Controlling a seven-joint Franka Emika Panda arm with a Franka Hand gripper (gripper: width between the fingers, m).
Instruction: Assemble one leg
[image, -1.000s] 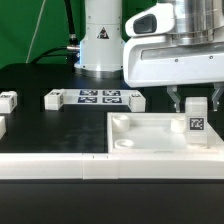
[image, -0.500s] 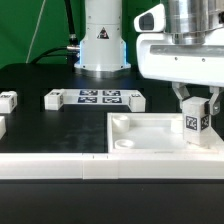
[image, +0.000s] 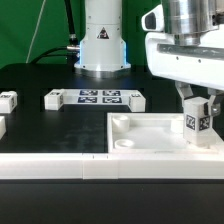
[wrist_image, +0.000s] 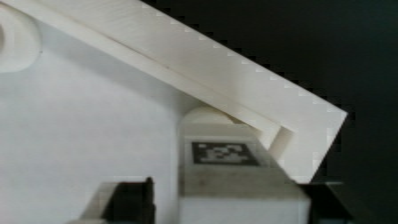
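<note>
The leg, a small white block with a tag on its face, stands slightly tilted at the exterior view's right edge of the large white square panel. My gripper comes down from above, with one finger on each side of the leg, not shut on it. In the wrist view the leg sits between my two dark fingers, over the panel's corner. My gripper is at the edge of that picture.
The marker board lies at the back centre. Other small white legs lie beside it and at the exterior view's far left. The robot base stands behind. A white rail runs along the front.
My gripper has come down from above the leg and now has its fingers around it. It has shifted slightly to the exterior view's right. The leg now stands slightly tilted.
</note>
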